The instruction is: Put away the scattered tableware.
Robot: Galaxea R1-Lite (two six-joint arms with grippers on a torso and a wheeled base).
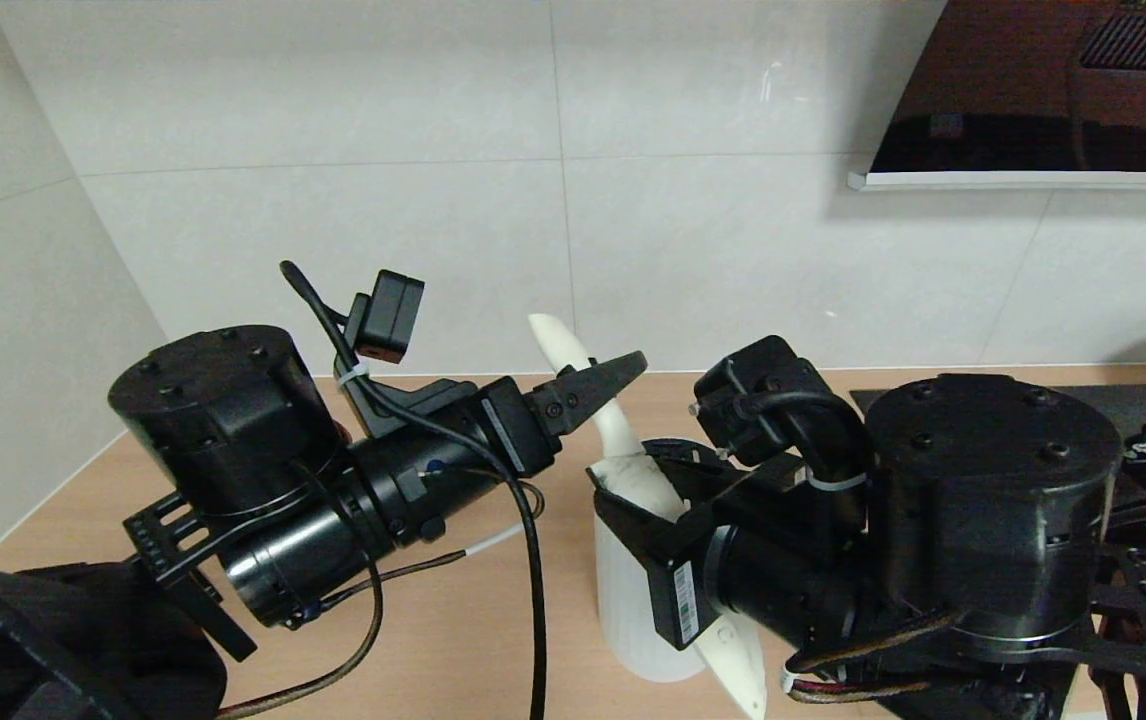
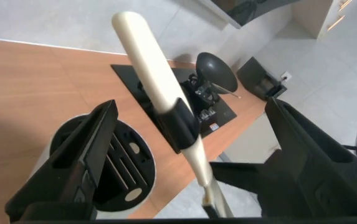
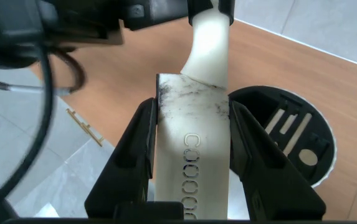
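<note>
While the right end effector [image 1: 645,497] is clenching the white knife [image 1: 616,425] aslant above the utensil holder [image 1: 628,610] on the table [image 1: 453,620], the left end effector [image 1: 601,378] is standing released beside the handle. From the left wrist, the holder's slotted top [image 2: 127,163] is lying beside the shaft [image 2: 150,68], so uprighting is probably coming first. From the right wrist, the grasp is sitting on the blade [image 3: 194,118]; lowering slowly seems wisest.
</note>
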